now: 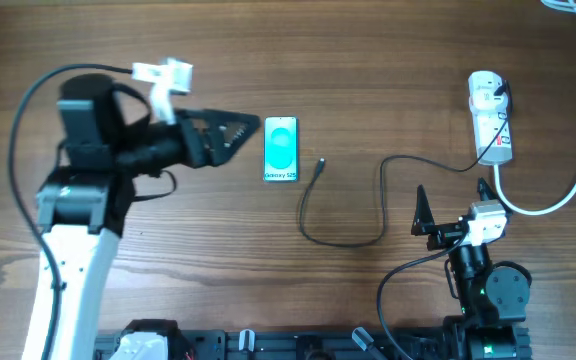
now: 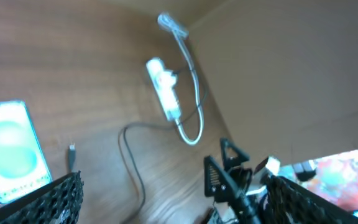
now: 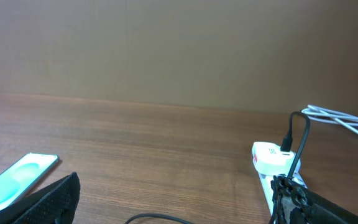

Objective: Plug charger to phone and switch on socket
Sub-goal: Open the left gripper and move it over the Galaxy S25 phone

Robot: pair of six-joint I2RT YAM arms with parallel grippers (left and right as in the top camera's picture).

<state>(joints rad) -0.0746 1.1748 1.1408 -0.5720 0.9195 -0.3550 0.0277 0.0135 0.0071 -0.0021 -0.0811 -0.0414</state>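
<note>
We are finding the charger tip point(image 1: 321, 164) lying beside the phone point(image 1: 281, 150), nearer the left gripper point(image 1: 252, 131). It and the right gripper point(image 1: 453, 203) are gaping wide, empty.

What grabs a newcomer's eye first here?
The lit cyan phone lies mid-table, just off the open left gripper. Right of it the thin black charger loops loosely, its plug tip near the phone but not touching it. The white socket sits at the far right.
</note>
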